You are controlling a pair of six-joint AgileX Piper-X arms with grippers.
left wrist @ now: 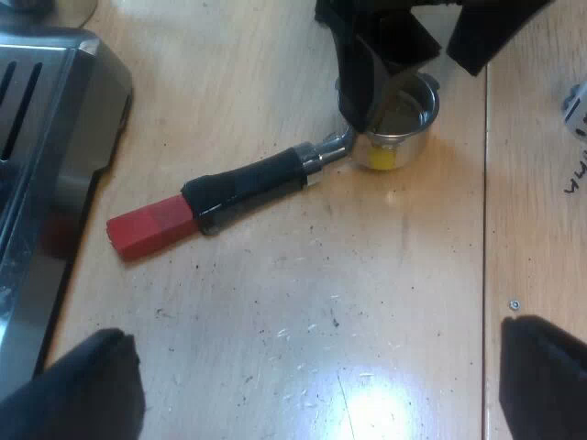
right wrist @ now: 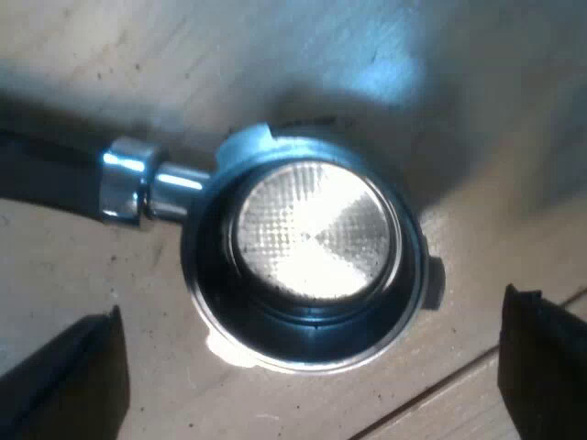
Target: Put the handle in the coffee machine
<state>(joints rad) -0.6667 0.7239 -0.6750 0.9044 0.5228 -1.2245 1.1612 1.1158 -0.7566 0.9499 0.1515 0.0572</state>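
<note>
Scratched wooden table (left wrist: 367, 321) — holder (left wrist: 266, 181) lying loose.

Holder handle (left wrist: 248, 183) black, red-ended; basket (right wrist: 312, 229) silver, meshed; table (left wrist: 385, 293) pale wood.

Left gripper (left wrist: 312, 332) spread wide; right gripper (right wrist: 312, 307) spread wide, facing downward

Left wrist camera rides high, looking down at a slant on the worktop (left wrist: 367, 302). It's far enough off to take in the whole holder (left wrist: 275, 179), red end to basket (left wrist: 404, 115), plus the machine (left wrist: 46, 137)'s edge and the right tool (left wrist: 417, 87) over the basket. Right wrist camera is in very close, facing straight down into the holder (right wrist: 307, 266)'s basket, with just a stub of handle. Shared ground: the basket, the handle's metal neck and the wood around them.
</note>
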